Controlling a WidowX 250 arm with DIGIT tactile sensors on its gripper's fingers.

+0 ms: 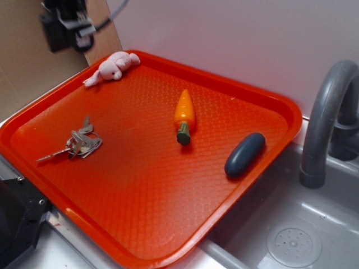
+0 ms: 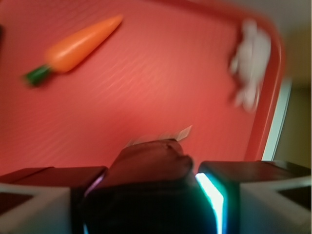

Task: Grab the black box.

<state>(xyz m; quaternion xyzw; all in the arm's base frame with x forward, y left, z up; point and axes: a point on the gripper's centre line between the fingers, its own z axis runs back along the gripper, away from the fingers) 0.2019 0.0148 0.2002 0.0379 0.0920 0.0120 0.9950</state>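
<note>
Between the two fingers (image 2: 34, 204), right in front of the wrist camera, sits the black box (image 2: 148, 190). It is dark with rounded edges and fills the gap, so I judge the gripper (image 2: 151, 204) is closed on the box, with both fingers touching its sides. In the exterior view the gripper (image 1: 67, 25) is high at the top left corner, above the edge of the red tray (image 1: 140, 224), and no box lies on the tray; the box itself I cannot make out there.

Below on the tray are a toy carrot (image 1: 184, 115), a pink plush toy (image 1: 112, 66), a bunch of keys (image 1: 78, 144) and a dark blue-grey capsule (image 1: 245, 154).

The wrist picture is blurred, which suggests motion. To do this step well, the grip should keep firm and even pressure, and the arm should move smoothly, because the rounded edges could slip out from the fingers.
</note>
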